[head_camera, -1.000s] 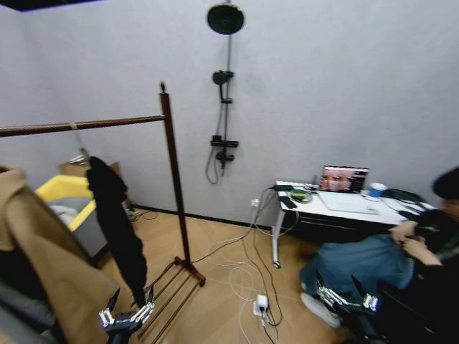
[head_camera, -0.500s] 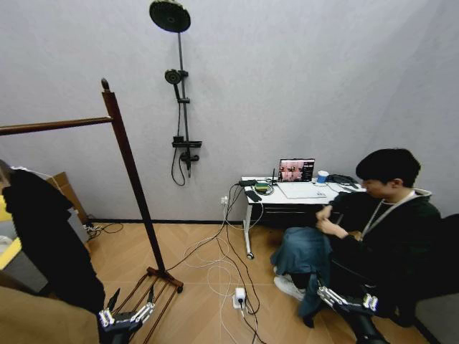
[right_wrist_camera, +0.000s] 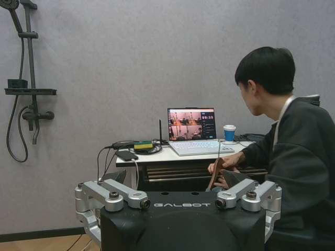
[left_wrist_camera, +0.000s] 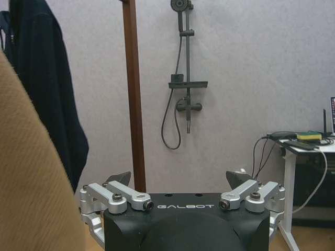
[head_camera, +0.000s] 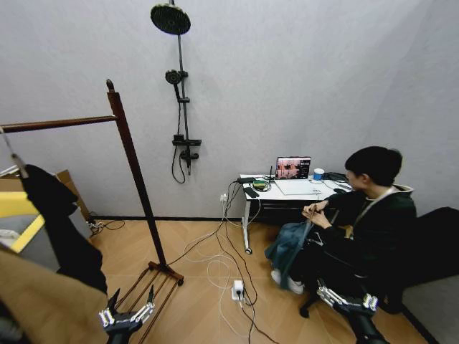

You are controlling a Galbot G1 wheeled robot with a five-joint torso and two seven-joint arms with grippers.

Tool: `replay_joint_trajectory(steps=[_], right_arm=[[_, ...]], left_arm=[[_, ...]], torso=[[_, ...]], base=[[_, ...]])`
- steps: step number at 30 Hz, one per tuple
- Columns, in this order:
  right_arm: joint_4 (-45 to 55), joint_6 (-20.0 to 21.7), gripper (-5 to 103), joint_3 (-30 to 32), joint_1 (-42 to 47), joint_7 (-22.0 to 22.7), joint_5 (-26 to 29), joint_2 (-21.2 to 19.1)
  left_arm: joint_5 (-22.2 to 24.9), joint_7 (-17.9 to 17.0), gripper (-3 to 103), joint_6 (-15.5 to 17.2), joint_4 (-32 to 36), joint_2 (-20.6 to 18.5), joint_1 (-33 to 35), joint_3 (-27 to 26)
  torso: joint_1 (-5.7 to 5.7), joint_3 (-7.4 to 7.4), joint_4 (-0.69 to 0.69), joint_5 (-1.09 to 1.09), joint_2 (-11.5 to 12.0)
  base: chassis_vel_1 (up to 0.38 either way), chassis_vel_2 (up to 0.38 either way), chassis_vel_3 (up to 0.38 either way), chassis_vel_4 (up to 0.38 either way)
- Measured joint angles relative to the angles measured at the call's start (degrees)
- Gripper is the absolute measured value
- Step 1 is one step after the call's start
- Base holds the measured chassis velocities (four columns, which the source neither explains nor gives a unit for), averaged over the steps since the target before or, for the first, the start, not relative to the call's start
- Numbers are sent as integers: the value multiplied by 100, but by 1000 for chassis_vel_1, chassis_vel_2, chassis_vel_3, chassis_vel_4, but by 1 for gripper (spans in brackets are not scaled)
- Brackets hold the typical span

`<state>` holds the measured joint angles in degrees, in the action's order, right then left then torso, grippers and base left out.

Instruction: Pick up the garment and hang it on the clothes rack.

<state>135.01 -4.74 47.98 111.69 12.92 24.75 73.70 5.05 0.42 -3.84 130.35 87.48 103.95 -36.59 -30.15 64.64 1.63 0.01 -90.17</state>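
The clothes rack [head_camera: 133, 172] stands on the wooden floor at the robot's left: a dark reddish-brown post with a knob top, a horizontal bar running off toward the left edge, and a slatted shelf at its foot. Behind it, a black shower fitting [head_camera: 179, 93] is fixed to the grey wall. To the right of that stands a white worktop [head_camera: 287, 192] carrying an open laptop [head_camera: 292, 168] and a cup, with cables trailing from it across the floor.

The garment [head_camera: 61, 226], long and black, hangs at the left side of the head view, on a thin wire hanger [head_camera: 13, 159] whose hook rises toward the bar; in the left wrist view it hangs just beside the rack's post [left_wrist_camera: 134, 94]. In front of it, nearer the robot, a tan coat [head_camera: 39, 304] covers the lower left corner.

The left tool [head_camera: 128, 313] sits low, in front of the rack's foot shelf, its fingers spread wide apart with nothing between them. The right tool [head_camera: 348, 299] sits low on the right, well apart from the rack, its fingers likewise spread and holding nothing.
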Motion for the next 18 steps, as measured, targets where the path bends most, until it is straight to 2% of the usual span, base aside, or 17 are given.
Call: replay_joint_trajectory(steps=[7, 10, 11, 18], right_arm=[[0, 0, 100, 0, 1, 0, 0, 0], [0, 0, 100, 0, 1, 0, 0, 0], [-1, 0, 100, 0, 2, 0, 0, 0], [-1, 0, 100, 0, -2, -1, 0, 0]], left_arm=[[0, -3, 100, 0, 0, 0, 1, -3], [0, -4, 100, 0, 0, 0, 1, -2], [0, -1, 100, 0, 0, 0, 0, 0], [0, -1, 100, 0, 0, 0, -1, -1]], torso=[[9, -3, -2, -1, -5], [8, -3, 1, -4, -5], [8, -3, 4, 1, -4], [-6, 2, -1, -1, 2]], base=[[212, -225, -238, 215], [15, -19, -129, 46], [-74, -31, -26, -20], [-86, -19, 8, -57]])
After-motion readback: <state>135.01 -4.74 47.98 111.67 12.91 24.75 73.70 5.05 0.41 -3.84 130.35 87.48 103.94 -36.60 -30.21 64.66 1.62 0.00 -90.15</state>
